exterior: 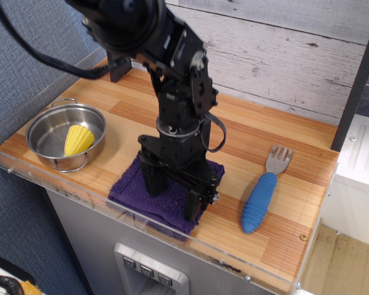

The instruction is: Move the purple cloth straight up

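Note:
The purple cloth (pixel 128 195) lies flat near the front edge of the wooden table, between the pot and the fork. My black gripper (pixel 170 198) stands right over the cloth's middle, pointing down. Its two fingers are spread apart, one at the cloth's left part and one near its right edge, with the tips down at or touching the cloth. The gripper is open and holds nothing. The arm hides much of the cloth's middle and back part.
A steel pot (pixel 49 126) with a yellow corn cob (pixel 78 139) stands at the left. A blue-handled fork (pixel 262 198) lies to the right of the cloth. A clear plastic lip (pixel 234 258) runs along the table's front. A white plank wall (pixel 283 55) is behind.

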### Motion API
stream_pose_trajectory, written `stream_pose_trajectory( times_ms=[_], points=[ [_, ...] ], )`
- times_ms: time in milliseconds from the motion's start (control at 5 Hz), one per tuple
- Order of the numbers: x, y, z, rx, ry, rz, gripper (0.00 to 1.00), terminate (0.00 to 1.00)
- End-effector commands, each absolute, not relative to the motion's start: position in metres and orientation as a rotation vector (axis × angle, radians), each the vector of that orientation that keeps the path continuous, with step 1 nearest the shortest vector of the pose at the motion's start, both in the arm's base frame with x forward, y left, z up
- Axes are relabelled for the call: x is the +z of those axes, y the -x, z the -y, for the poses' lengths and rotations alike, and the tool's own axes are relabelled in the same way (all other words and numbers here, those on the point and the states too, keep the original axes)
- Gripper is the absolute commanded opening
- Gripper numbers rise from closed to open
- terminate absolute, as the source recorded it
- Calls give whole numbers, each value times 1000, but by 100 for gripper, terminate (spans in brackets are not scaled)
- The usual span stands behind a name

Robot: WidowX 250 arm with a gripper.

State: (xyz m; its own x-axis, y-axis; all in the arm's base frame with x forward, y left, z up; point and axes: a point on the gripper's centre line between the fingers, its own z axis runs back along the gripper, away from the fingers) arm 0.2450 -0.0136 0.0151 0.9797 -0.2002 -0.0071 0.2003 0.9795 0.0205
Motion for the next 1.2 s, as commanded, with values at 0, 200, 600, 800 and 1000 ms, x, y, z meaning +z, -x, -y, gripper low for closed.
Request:
stream_pose_trajectory(
  times_ms=[0,200,600,800,1000],
  points=[
    [-27,-252,9,-218,1,-63,100,0],
    [-35,-263,13,-271,19,-65,100,0],
    [-32,-287,21,-360,19,-41,100,0],
    [-29,-294,21,-346,9,-26,100,0],
    [-20,-309,13,-300,8,1,100,0]
  ],
)
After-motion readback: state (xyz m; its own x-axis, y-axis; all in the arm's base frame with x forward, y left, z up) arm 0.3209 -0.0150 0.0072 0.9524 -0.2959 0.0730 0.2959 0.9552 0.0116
